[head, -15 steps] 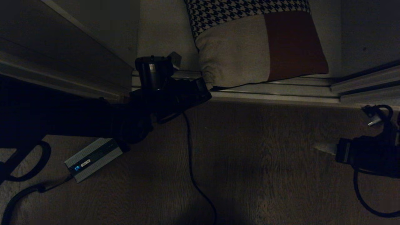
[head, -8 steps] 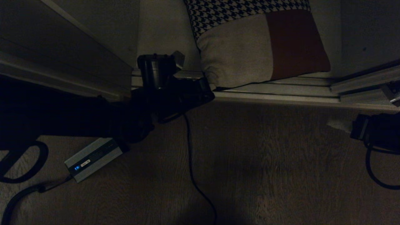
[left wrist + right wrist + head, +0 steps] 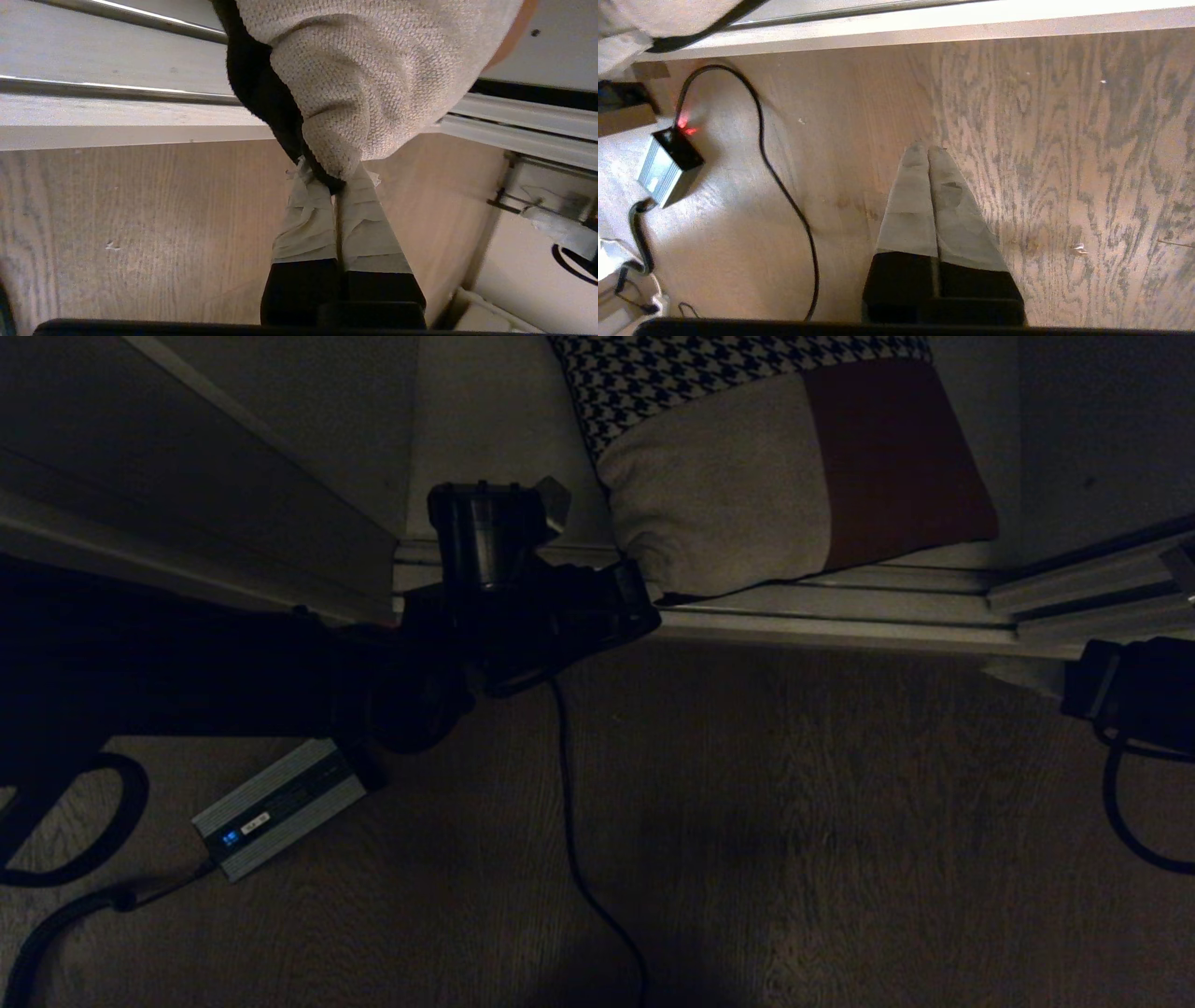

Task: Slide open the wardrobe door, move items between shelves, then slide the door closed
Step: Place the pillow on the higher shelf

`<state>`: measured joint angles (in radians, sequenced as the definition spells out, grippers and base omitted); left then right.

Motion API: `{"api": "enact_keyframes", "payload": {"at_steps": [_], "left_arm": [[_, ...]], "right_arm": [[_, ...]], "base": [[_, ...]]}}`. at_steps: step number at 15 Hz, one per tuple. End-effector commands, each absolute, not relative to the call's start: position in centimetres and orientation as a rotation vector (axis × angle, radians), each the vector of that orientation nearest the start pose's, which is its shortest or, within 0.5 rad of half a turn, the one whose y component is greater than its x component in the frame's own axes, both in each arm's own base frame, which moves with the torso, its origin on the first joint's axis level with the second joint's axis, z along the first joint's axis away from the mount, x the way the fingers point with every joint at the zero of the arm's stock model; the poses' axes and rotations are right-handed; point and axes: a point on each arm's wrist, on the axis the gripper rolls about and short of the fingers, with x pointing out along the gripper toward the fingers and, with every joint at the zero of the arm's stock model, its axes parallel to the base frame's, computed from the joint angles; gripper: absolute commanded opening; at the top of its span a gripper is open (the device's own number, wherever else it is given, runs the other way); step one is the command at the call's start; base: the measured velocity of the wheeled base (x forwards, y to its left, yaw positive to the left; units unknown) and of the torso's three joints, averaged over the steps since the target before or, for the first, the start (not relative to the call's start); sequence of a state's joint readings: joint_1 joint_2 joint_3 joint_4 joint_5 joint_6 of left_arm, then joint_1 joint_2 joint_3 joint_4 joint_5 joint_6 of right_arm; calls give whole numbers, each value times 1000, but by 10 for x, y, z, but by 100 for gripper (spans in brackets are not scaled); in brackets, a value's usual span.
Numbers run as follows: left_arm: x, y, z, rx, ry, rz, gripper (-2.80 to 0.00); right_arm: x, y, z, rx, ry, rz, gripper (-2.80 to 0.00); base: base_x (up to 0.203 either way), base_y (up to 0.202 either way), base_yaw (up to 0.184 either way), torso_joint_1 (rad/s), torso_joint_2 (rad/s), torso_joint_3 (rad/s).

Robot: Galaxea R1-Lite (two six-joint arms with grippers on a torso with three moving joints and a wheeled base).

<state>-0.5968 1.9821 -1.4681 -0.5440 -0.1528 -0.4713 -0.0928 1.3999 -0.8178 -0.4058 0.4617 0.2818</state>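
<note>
While the left gripper (image 3: 337,184) pinches the cushion (image 3: 373,70) corner between closed fingers, the right gripper (image 3: 928,150) hangs shut, empty, over the floor (image 3: 1064,163).

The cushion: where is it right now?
In the head view the cushion sits top centre on the bottom shelf, its corner pinched by the left end effector.

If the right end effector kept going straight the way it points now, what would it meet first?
Probably the bare wood floor: the shut right end effector points down at it, nothing between. Depth is unclear; farther on lies the pale track edge.
</note>
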Motion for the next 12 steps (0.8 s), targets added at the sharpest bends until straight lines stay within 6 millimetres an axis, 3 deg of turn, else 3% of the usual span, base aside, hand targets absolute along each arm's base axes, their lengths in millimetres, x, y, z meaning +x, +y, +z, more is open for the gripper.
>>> {"api": "enact_keyframes", "payload": {"at_steps": [1, 12], "left_arm": [[337, -233, 258, -460, 145, -736, -280], [324, -225, 269, -438, 131, -741, -280]], "right_arm": [[237, -12, 243, 329, 229, 343, 0], [286, -14, 215, 299, 128, 345, 0]], "base": [[0, 0, 0, 0, 0, 0], [0, 0, 0, 0, 0, 0]]}}
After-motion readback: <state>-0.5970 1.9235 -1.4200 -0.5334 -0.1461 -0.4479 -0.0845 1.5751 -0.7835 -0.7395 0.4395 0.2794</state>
